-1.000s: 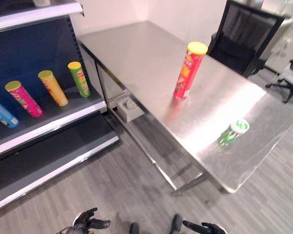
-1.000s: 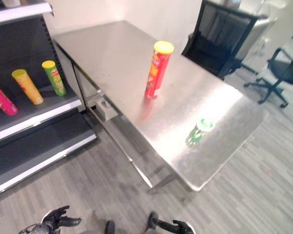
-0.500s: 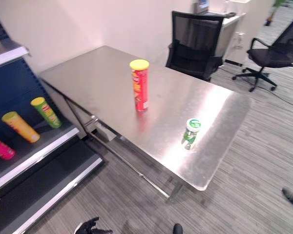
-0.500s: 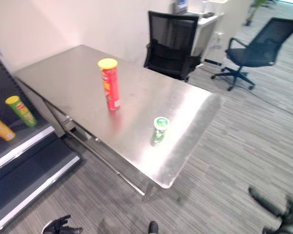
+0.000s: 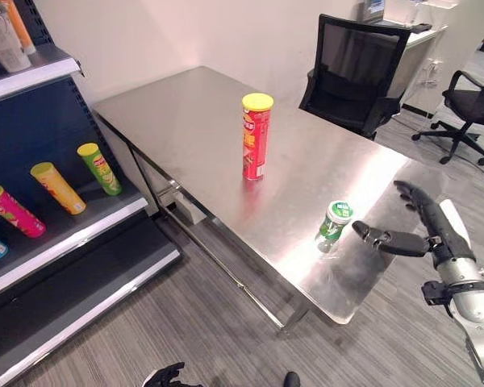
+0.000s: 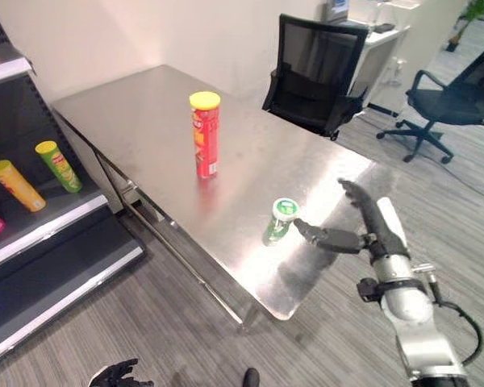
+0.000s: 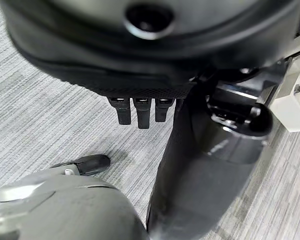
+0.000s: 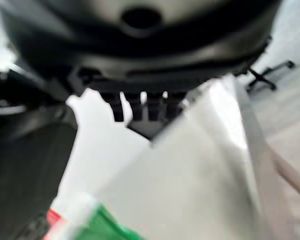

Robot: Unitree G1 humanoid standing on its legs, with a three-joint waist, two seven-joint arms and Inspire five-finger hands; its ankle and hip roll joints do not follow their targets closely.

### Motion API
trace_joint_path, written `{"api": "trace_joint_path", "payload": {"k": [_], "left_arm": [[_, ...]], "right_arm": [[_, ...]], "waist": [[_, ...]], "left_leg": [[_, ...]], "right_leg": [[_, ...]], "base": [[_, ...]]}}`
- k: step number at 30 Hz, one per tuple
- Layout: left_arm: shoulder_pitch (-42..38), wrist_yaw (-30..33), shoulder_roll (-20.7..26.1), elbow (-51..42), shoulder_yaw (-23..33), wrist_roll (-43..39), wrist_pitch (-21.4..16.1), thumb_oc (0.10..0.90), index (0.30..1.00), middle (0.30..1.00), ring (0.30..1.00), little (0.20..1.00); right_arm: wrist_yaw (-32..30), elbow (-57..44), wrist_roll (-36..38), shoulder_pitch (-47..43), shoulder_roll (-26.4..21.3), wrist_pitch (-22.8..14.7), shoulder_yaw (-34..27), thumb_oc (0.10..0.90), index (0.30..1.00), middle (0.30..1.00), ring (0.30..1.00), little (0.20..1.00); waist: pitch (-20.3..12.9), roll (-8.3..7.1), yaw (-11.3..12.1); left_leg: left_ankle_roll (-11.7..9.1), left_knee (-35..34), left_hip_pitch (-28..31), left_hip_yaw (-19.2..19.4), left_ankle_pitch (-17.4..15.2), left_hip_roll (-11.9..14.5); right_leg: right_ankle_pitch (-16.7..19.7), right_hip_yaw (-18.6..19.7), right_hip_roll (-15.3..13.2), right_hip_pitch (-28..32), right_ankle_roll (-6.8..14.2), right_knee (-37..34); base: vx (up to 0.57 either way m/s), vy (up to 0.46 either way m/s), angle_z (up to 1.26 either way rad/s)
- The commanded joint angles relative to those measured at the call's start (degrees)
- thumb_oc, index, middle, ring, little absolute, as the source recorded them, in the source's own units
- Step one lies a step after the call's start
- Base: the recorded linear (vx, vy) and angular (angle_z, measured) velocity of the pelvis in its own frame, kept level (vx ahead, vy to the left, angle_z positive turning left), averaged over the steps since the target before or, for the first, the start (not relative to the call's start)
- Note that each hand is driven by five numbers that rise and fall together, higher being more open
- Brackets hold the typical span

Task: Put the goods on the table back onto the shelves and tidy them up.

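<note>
Fingers [image 5: 410,196] of my right hand [image 5: 427,234] spread straight, thumb just beside the short green can [image 5: 334,221] near the steel table [image 5: 185,113] edge; holding nothing; tall red can [image 5: 256,135] upright mid-table; left hand [image 5: 168,376] low, relaxed.

I can read no lettering anywhere. The tall red can [image 5: 256,135] standing mid-table carries a printed label, and so does the short green can [image 5: 334,221] near the table's front edge, but the print on both is too small for me to make out. The cans [image 5: 98,168] on the shelf [image 5: 89,218] are likewise unreadable.
</note>
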Motion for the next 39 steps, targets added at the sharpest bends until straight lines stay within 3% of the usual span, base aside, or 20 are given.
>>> {"api": "trace_joint_path", "payload": {"k": [1,26,27,39], "left_arm": [[-2.91,-0.21,3.08,1.02,-1.76,0.90,-2.38,0.800,0.900,0.900,0.900,0.900],[-1.33,0.92,3.85,0.64,-0.87,0.85,-2.69,0.800,0.900,0.900,0.900,0.900],[-1.36,1.12,3.89,0.72,-0.85,0.81,-2.63,0.800,0.900,0.900,0.900,0.900],[-1.03,1.44,4.19,0.61,0.76,0.93,-2.78,0.800,0.900,0.900,0.900,0.900]], "right_arm": [[-1.59,-2.14,-0.19,-6.87,-3.86,-3.73,-4.48,0.800,0.900,0.900,0.900,0.900],[-3.52,0.42,-7.33,-12.56,-1.92,-3.03,2.71,0.800,0.900,0.900,0.900,0.900],[-3.67,0.42,-7.61,-12.87,-1.88,-3.02,3.12,0.400,0.300,0.300,0.300,0.300],[-1.98,-3.44,-6.62,-10.95,-3.91,-3.45,0.66,0.400,0.300,0.300,0.300,0.300]], "waist": [[-0.19,-1.11,-0.04],[-0.03,-2.04,3.53],[0.00,-2.07,3.70],[-0.14,-2.55,3.81]], "left_leg": [[-4.01,0.17,-2.73,1.59,1.07,4.46],[-3.70,0.17,-4.49,-1.23,1.50,3.44],[-3.70,0.17,-4.54,-1.35,1.52,3.41],[-3.82,0.17,-4.39,-1.74,1.33,3.48]], "right_leg": [[-4.75,-1.99,-5.42,5.63,6.51,0.89],[-4.41,-5.41,-6.69,6.40,6.58,0.89],[-4.43,-5.45,-6.67,6.42,6.56,0.89],[-4.86,-5.88,-6.68,6.89,6.58,0.89]], "base": [[0.00,-0.011,0.05],[0.01,0.002,0.08],[0.01,0.002,0.06],[0.01,-0.004,0.02]]}}
